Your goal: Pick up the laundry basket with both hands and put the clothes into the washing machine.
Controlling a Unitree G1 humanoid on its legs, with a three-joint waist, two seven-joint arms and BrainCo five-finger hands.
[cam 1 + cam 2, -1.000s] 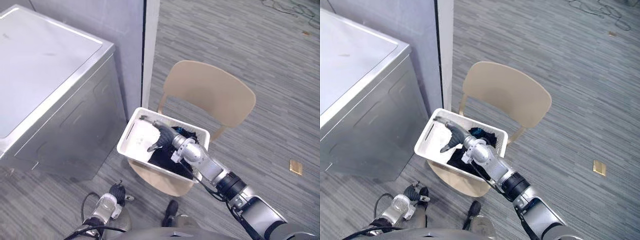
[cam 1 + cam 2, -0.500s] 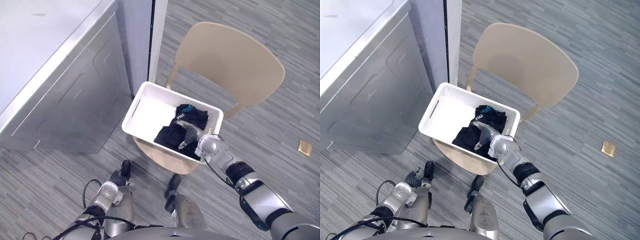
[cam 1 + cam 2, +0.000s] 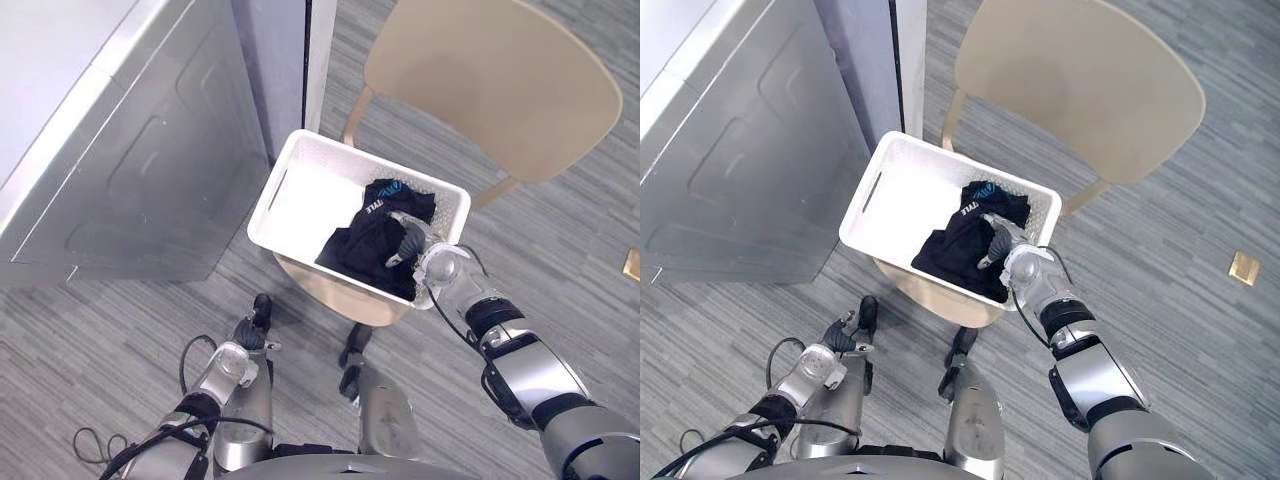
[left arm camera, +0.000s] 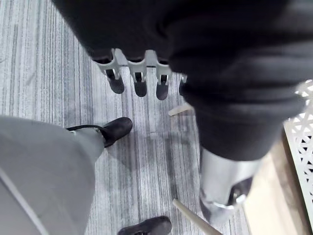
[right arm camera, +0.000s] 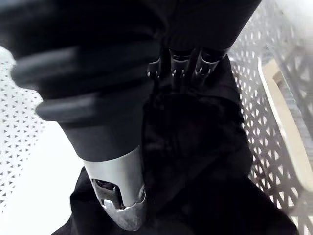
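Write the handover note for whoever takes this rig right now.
Left hand: open, low at the robot's side above the floor, holding nothing.
Right hand: inside the white laundry basket, on the dark clothes; grip unclear.
The basket sits on the beige chair, beside the washing machine.
Done: nothing lifted.
To do: grasp the basket with both hands, lift, load clothes into the machine.

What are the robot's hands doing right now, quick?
Left hand: open, holding nothing, low over the floor.
Right hand: on the dark clothes in the white basket; cannot tell whether it grips them.
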